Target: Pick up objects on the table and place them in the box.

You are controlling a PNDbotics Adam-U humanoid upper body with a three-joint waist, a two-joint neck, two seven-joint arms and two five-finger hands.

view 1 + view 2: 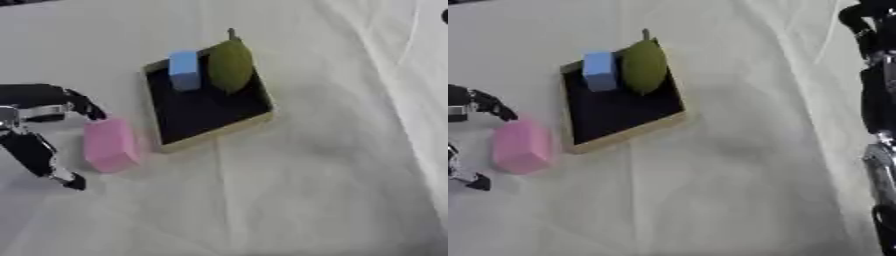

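Looking down at the table, draped in a pale, creased cloth. My left hand is in at the left edge, black with silver joints, and it's spread wide around the near side of the pink block. One finger reaches over to the block's far upper corner and looks to be touching it there; another finger hangs low at the block's near left side, tip just clear of it. So the hand is wide, bracketing the block, not curled round it as far as I can see. The pink block lies flat on the cloth, just beside the box's left wall, with a narrow strip of cloth between them.

The box is a shallow tray with a light wooden rim and a dark floor, sitting askew near the middle of the table. Inside it, at the far end, I've got the blue block standing against the far left corner, and the green fruit right beside it on the right, the two touching or nearly so; its stem pokes out over the far rim. The near half of the box floor is bare dark.

In the right eye view my right arm runs down the right edge, dark with a silver section lower down. I can't tell what the right hand is doing from here
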